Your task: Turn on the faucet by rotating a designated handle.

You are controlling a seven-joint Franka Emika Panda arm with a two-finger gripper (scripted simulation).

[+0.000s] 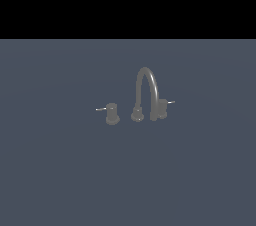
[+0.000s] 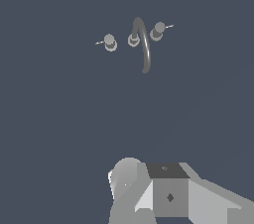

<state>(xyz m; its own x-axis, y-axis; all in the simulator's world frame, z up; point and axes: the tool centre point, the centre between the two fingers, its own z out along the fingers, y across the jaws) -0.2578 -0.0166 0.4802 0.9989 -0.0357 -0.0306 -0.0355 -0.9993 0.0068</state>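
A broad slate-blue floor (image 1: 60,170) fills the scene below a black band of background, and the small dull-grey faucet (image 1: 145,95) stands alone near its middle, slightly toward the exterior view's right. Its tall, thin gooseneck spout (image 1: 146,77) rises from a round base (image 1: 137,115) and arches over toward the exterior view's right, its tip coming down just in front of the handle (image 1: 162,108), a short grey cylinder with a thin pale lever (image 1: 171,102) jutting to the exterior view's right. On the far side of the spout's base, well apart from it, sits the twin handle (image 1: 112,113), its own lever pointing to the exterior view's left. From the wrist camera the three pieces appear from above as a row, the spout (image 2: 144,44) curving down between the twin (image 2: 110,42) and the handle (image 2: 158,30). A blocky grey part of the arm (image 2: 168,193) shows at the edge of that view, well away from the faucet and touching nothing. The gripper's fingers cannot be made out in either picture, so whether it is wide or narrow cannot be told.
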